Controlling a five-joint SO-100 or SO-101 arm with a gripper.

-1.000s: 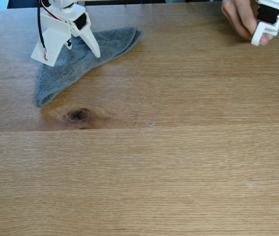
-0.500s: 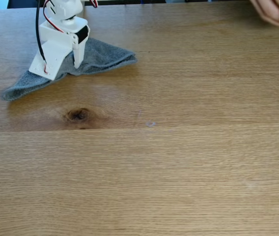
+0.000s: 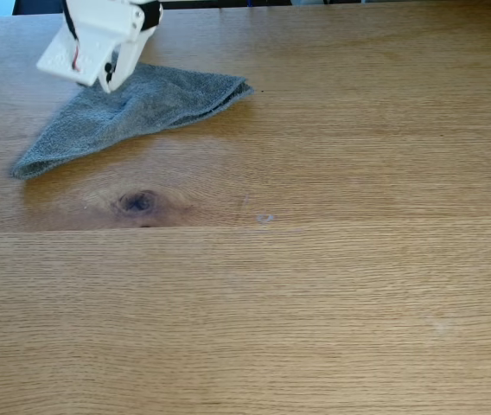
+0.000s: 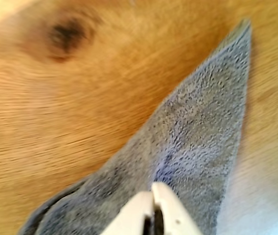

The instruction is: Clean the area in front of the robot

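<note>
where tool point(image 4: 152, 192) meets grey cloth point(image 3: 133, 108), grip hidden; wrist view blurred.

Tabletop point(image 3: 315, 303) open; grey cloth point(image 3: 133, 108) far-left obstacle.

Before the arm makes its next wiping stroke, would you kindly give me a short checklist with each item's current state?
1. Claw tips together on the grey cloth: ok.
2. Cloth pressed down on the tabletop: cannot tell.
3. Cloth spread flat: not ok, folded into a wedge.
4. Path toward the dark knot free of objects: ok.
5. Small pale mark wiped: not ok.
</note>
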